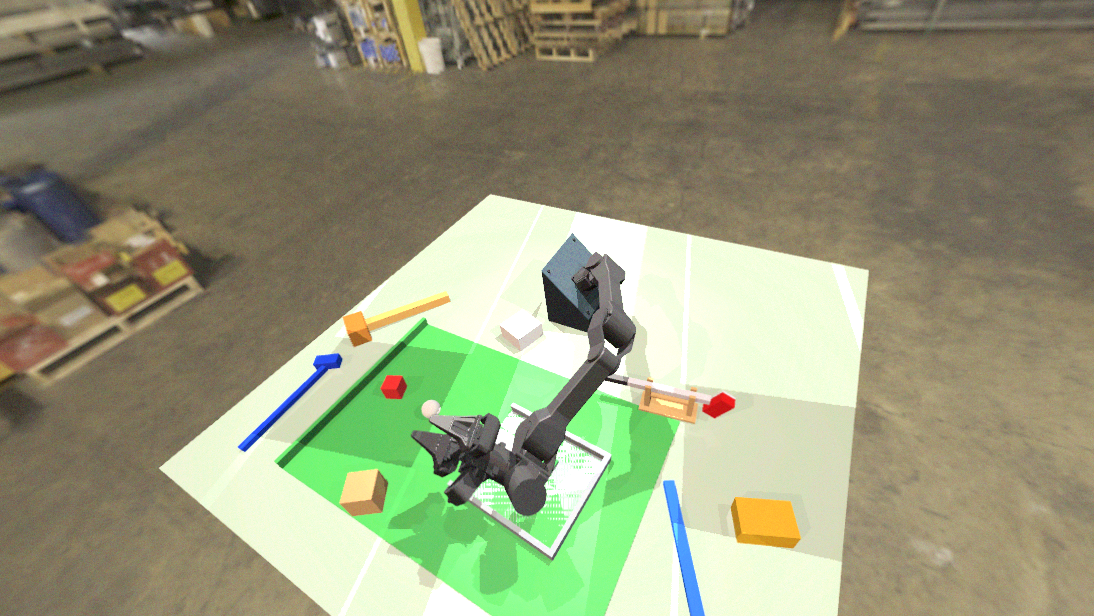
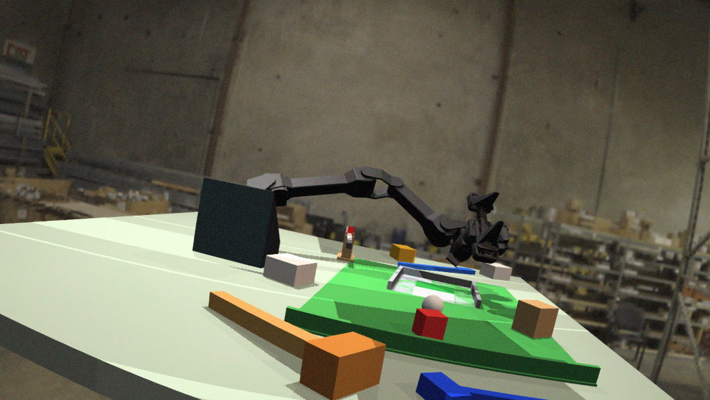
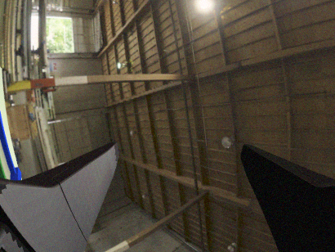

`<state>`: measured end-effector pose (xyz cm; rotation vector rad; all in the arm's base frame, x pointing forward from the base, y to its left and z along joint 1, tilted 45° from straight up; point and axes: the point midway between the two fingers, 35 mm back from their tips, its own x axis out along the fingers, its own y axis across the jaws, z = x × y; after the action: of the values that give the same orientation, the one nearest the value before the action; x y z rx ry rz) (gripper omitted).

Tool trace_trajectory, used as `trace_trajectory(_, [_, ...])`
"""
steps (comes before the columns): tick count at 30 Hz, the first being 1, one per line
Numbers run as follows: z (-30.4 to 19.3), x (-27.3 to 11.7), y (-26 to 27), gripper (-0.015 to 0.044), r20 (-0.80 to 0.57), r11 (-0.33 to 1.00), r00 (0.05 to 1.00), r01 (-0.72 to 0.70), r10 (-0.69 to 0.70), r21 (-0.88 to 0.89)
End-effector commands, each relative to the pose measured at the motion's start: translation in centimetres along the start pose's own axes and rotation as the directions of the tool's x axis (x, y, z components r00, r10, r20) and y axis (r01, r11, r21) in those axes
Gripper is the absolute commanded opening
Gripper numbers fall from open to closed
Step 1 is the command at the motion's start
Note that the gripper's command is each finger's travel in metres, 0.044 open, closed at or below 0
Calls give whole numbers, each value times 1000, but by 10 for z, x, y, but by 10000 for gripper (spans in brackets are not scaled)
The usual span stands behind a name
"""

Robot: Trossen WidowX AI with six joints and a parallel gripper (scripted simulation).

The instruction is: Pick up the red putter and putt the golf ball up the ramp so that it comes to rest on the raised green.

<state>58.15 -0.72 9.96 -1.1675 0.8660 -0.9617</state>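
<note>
Warehouse floor and pallets surround a pale table (image 1: 765, 306) carrying a green putting mat (image 1: 367, 428). On a small wooden stand (image 1: 669, 404) at the mat's edge lies the red putter (image 1: 718, 404), its red head past the stand. Across the mat, the golf ball (image 1: 430, 408) sits beside a red cube (image 1: 393, 386), short of the raised green (image 1: 570, 489). Held high above the mat, the gripper (image 1: 440, 447) has its fingers spread wide around nothing, well apart from the putter.

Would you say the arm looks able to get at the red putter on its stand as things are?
Probably yes: the putter lies exposed on its stand beside the arm's own links, nothing covering it, and the gripper is open and empty, though turned away.
</note>
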Motion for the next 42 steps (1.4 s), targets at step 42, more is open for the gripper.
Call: trace_trajectory(42, [-273, -245, -81, 440, 72, -70, -820, -135, 567, -988])
